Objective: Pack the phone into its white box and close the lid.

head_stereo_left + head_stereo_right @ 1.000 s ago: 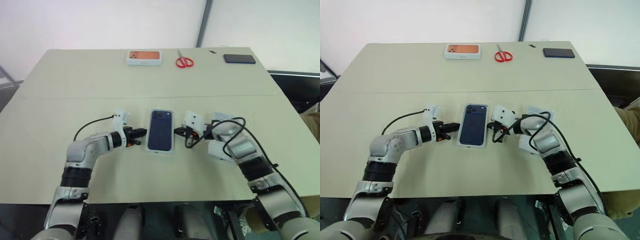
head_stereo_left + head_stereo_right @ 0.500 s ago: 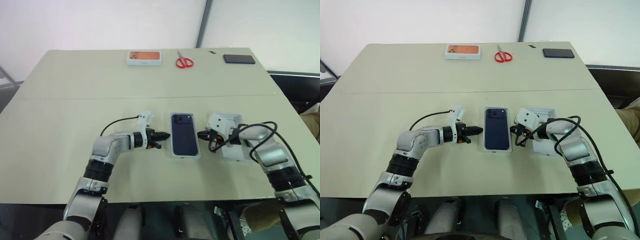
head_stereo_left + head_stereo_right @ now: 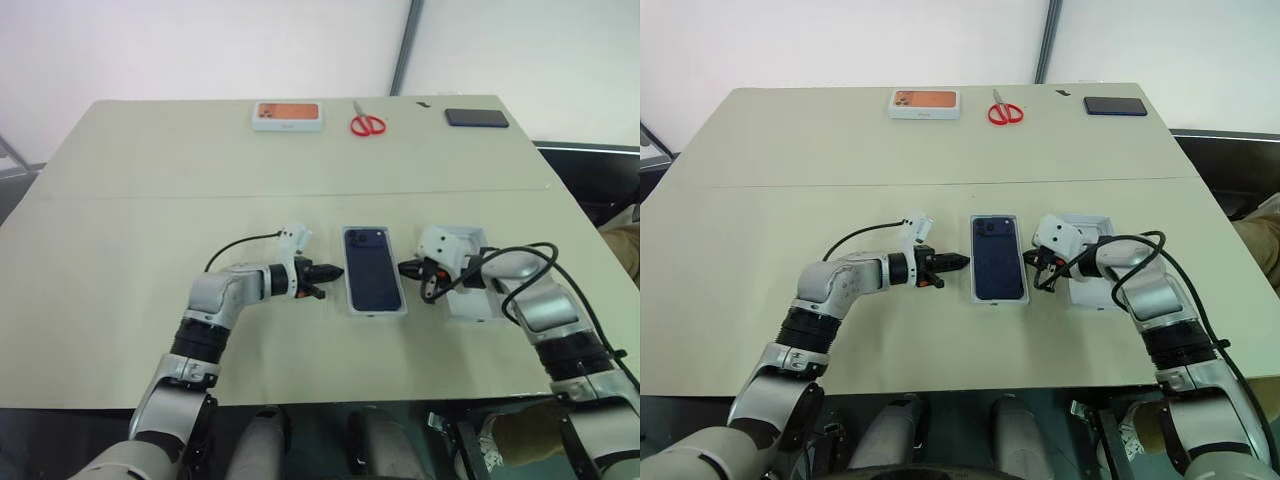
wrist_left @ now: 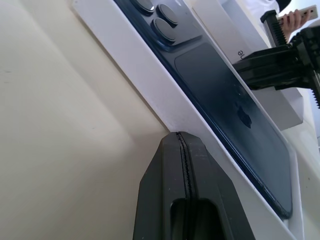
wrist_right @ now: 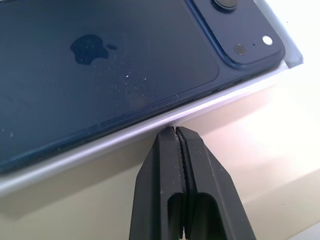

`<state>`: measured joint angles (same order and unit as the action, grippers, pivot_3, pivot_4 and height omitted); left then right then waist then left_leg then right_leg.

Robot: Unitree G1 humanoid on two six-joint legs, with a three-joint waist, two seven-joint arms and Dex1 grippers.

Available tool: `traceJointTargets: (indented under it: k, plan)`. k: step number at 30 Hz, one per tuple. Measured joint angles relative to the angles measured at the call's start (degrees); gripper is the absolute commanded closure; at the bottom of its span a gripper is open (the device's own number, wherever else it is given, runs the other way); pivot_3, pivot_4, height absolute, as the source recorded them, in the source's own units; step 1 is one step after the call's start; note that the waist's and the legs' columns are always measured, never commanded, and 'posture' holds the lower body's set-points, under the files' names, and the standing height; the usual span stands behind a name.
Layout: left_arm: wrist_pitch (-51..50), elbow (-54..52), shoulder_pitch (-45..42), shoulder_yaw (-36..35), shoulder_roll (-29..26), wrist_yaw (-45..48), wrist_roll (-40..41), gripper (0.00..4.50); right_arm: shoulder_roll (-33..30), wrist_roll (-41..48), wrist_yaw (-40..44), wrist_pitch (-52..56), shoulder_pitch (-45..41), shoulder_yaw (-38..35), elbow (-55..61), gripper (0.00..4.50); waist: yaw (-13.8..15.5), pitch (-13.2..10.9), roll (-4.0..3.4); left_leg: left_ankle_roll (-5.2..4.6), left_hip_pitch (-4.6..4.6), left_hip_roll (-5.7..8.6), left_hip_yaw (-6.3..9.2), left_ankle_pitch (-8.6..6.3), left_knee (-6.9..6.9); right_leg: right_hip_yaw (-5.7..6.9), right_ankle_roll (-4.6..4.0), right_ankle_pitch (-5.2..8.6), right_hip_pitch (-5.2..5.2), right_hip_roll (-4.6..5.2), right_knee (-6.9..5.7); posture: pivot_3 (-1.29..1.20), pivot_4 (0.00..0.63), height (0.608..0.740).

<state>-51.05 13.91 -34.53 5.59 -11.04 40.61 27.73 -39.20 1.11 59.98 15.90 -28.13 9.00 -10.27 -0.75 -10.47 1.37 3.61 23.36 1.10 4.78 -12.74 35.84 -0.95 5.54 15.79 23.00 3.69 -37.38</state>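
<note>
My left gripper (image 3: 331,271) has its two black fingers pressed flat together on nothing, their tips touching the left long rim of the shallow white rectangular box (image 3: 352,300), and my right gripper (image 3: 404,268) is clenched empty in the same way, its tips against the opposite long rim. The glossy dark navy blue phone (image 3: 372,280) lies inside that box, back upward with its camera cluster at the far end, on the beige table (image 3: 130,230) between my two grippers. The white low-walled lid (image 3: 478,309) rests open-side up just beside the box, under my right wrist.
</note>
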Motion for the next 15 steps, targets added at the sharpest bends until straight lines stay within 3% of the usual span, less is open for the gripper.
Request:
traceJointTargets:
  k: [15]
  plan:
    - [4.01,5.95,-3.71,-3.34,-4.80,2.22,-0.96,4.50,-2.00,0.21,1.04,0.04,1.83,-0.19,2.24,4.46,0.05,0.00,0.00,-0.02,0.00,0.00,0.00,-0.01,0.05,0.01,0.01,0.00,-0.03,-0.01,-0.01,0.00,0.150,0.740]
